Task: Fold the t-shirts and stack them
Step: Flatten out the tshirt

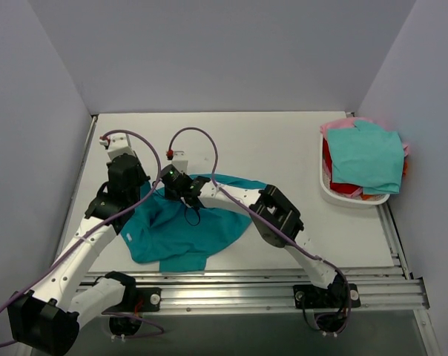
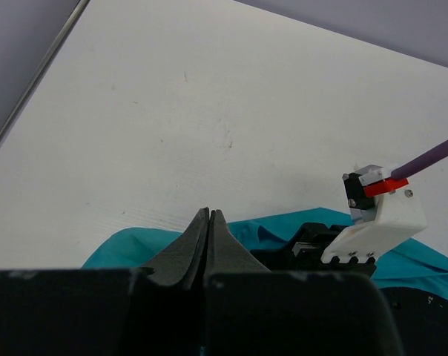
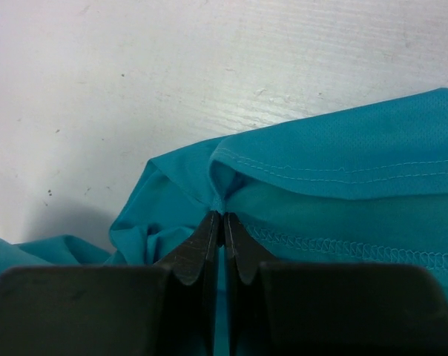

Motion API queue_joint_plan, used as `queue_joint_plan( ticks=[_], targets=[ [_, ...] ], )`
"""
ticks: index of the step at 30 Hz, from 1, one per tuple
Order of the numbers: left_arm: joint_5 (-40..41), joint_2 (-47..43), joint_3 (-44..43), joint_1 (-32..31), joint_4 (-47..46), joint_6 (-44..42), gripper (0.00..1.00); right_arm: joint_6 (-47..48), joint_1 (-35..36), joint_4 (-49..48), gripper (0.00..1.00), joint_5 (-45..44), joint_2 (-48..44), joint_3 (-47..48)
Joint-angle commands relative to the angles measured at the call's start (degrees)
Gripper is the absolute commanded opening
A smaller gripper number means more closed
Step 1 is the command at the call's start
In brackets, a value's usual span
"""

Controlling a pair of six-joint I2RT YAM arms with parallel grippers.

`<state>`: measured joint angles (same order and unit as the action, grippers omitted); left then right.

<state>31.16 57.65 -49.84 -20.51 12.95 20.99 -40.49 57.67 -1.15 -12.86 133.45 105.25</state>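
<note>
Right gripper [image 3: 222,219] clamped on hemmed fold, deep teal-blue soft cloth t-shirt [image 3: 343,156] at its tips; left gripper [image 2: 209,216] closed, shirt just beneath

Loose t-shirt [image 1: 172,233] lies on the table [image 1: 268,141] in the lower centre-left of the top view, near the table's front edge, between the two arm bases and partly under both arms. Right gripper [image 3: 222,216] sits at the shirt's far edge, pinched onto a fold of its hem, with the left gripper [image 2: 209,215] just left of it over the shirt's upper-left edge, jaws together. Basket [image 1: 335,194] is at the table's right edge, mid-right of frame, well apart from that shirt, with a pile of t-shirts [image 1: 369,156] in it overhanging the rim.
</note>
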Motion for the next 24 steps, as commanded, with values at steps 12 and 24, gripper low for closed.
queue_joint_plan(
  ticks=[12, 24],
  targets=[
    [-1.9, -10.2, -2.5, -0.2, 1.6, 1.0, 0.02, 5.3, -1.4, -0.4, 0.00, -12.7, -21.0, -12.9],
    [-9.1, -20.8, -14.5, -4.4, 8.1, 1.9, 0.02, 10.6, 3.9, 6.5, 0.00, -30.0, -67.8, -31.7]
  ],
)
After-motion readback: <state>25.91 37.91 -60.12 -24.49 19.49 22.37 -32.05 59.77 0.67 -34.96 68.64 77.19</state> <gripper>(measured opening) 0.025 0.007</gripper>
